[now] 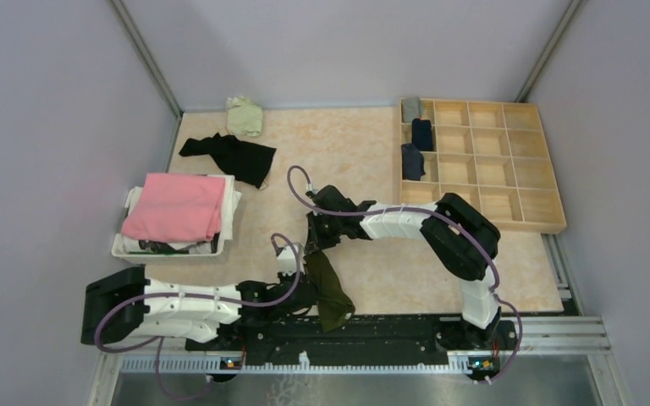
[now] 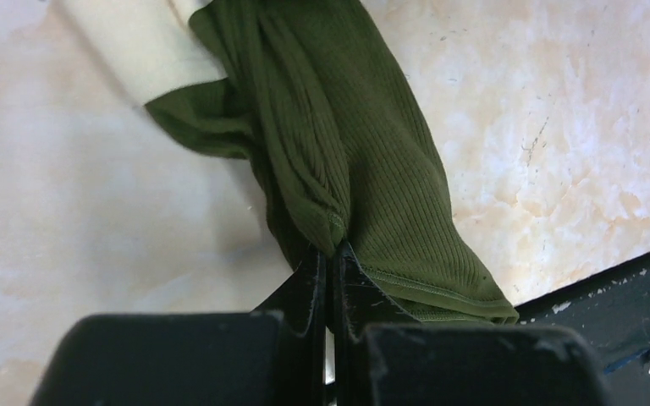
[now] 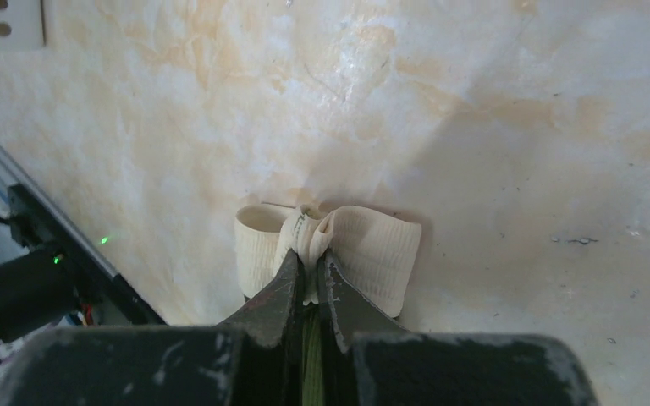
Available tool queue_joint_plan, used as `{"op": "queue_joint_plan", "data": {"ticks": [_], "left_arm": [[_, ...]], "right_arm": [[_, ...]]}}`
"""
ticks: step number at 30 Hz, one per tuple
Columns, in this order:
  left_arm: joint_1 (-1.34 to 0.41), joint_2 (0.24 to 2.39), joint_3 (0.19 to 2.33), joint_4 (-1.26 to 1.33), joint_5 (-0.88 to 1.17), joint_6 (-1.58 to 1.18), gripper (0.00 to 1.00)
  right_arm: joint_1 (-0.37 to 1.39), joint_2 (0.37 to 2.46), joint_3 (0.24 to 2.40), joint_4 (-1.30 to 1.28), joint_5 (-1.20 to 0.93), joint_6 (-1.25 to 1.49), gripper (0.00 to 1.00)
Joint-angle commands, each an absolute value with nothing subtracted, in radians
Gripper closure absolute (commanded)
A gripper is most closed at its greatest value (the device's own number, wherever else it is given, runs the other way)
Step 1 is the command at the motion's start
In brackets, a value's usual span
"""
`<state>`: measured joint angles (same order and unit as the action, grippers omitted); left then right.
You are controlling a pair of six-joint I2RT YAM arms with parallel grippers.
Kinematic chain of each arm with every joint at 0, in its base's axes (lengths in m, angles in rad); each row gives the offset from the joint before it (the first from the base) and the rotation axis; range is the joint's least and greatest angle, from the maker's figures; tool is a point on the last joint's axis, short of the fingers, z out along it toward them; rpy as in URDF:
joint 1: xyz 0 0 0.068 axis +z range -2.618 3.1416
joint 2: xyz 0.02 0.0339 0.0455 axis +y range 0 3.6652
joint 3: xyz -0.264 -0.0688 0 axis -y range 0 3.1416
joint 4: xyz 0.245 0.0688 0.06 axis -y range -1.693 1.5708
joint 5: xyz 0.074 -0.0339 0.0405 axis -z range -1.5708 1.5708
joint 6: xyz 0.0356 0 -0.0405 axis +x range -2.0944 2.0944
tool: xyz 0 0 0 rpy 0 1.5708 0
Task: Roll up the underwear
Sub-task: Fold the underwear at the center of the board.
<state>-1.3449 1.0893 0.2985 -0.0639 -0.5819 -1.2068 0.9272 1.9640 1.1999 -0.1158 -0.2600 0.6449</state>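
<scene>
Top external | tray (image 1: pixel 484 172) holds three rolls (image 1: pixel 421 134) | left pincer (image 2: pixel 332 254), right pincer (image 3: pixel 306 258) clamp olive underwear (image 1: pixel 330 292)

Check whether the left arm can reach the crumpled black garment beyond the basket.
Probably not yet: the left pincer is shut on the olive green ribbed underwear, which the right pincer also grips.

We are looking into a robotics lab test cell. Plain lilac-grey wall panels (image 1: pixel 51 127) close in a marble-patterned counter (image 1: pixel 347 144) on three sides. A left arm (image 1: pixel 186 306) and a right arm (image 1: pixel 398 222) are bolted to a slotted metal rail (image 1: pixel 571 334) at its near edge, purple cables (image 1: pixel 293 181) looping along them. A wooden divider tray (image 1: pixel 550 225) and a white basket (image 1: pixel 120 248) stand on it.
</scene>
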Motion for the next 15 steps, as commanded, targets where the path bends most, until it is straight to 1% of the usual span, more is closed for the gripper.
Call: {"op": "queue_joint_plan", "data": {"ticks": [1, 3, 7, 15], "left_arm": [[-1.356, 0.955, 0.258, -0.177, -0.564, -1.211, 1.0], [-1.356, 0.903, 0.25, -0.188, -0.571, -1.192, 1.0], [-1.355, 0.865, 0.242, -0.17, -0.572, -1.138, 1.0], [-1.355, 0.956, 0.273, -0.107, -0.556, -1.087, 1.0]], "right_arm": [[0.93, 1.994, 1.155, -0.201, 0.11, 0.653, 1.0], [0.916, 1.97, 1.131, -0.21, 0.177, 0.671, 1.0], [0.868, 1.909, 1.064, -0.193, 0.23, 0.704, 1.0], [0.793, 1.818, 0.973, -0.192, 0.305, 0.732, 1.0]]}}
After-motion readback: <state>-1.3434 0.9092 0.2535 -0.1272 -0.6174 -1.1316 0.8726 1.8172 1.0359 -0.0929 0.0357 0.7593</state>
